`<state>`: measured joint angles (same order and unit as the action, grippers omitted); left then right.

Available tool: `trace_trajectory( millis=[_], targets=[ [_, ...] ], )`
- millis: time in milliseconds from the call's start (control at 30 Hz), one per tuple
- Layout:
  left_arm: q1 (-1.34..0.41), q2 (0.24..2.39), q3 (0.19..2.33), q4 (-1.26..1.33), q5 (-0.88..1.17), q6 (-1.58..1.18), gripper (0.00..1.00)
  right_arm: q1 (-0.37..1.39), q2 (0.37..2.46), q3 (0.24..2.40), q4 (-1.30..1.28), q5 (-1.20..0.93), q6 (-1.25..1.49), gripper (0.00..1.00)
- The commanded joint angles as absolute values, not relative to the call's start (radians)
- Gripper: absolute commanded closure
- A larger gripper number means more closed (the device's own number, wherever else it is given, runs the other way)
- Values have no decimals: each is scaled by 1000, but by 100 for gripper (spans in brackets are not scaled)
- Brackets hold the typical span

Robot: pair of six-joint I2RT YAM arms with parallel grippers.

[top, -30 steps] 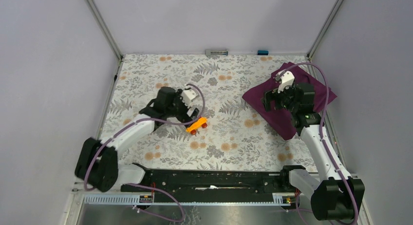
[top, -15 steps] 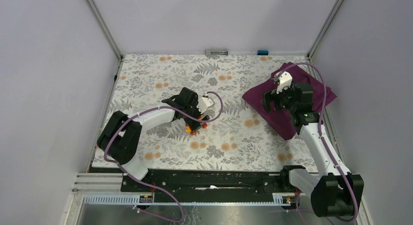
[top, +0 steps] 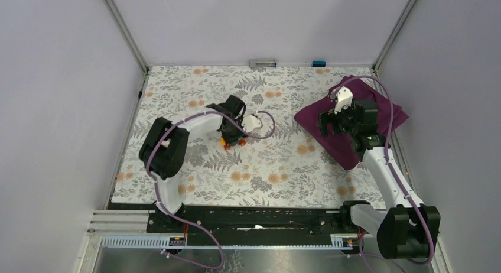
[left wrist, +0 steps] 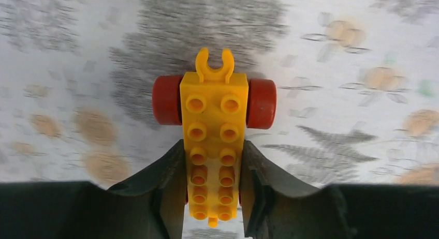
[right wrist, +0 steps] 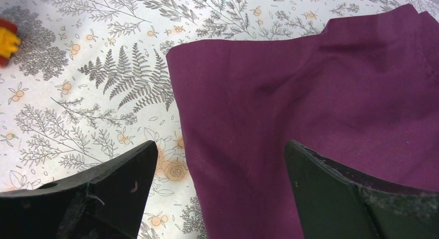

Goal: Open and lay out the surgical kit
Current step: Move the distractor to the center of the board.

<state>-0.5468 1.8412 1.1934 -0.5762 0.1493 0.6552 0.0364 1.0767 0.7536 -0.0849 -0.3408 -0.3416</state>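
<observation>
Only close up, left fingers (left wrist: 164,190) clasping toy car (left wrist: 213,140), grip hidden overhead

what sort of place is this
Most likely a robot lab: plain walls framed by metal posts, a left arm and right arm bolted to a rail at the near edge, and a floral tablecloth holding a purple cloth wrap and toy car.

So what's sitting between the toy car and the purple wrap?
Nothing: only bare floral table cover between the toy car and the purple wrap, shown in the right wrist and top views.
</observation>
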Motion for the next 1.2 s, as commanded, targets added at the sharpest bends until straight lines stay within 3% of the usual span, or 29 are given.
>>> trace_trajectory(
  millis=[0,200,300,400,433,533,700,933,1167],
  targets=[
    [-429,1958,1420,-693,147,829,71,38,1090,751,-72,-311,-365,1],
    [-321,2175,1730,-754,157,1026,81,37,1125,752,-71,-284,-378,1],
    [-276,2311,1943,-765,140,1076,82,38,1135,752,-74,-273,-385,1],
    [-239,2430,2108,-690,96,1061,70,36,1141,753,-76,-262,-389,1],
    [-232,2452,2132,-647,84,1052,61,37,1141,753,-76,-260,-391,1],
    [-223,2458,2090,-454,38,1047,35,38,1145,753,-77,-255,-392,1],
    [-221,2435,1963,-181,-42,1075,10,37,1154,756,-82,-252,-396,1],
    [-212,2443,1921,-40,-95,1068,6,36,1161,756,-83,-251,-403,1],
    [-181,2584,2076,59,-138,1085,6,37,1166,758,-89,-246,-407,1]
  ],
)
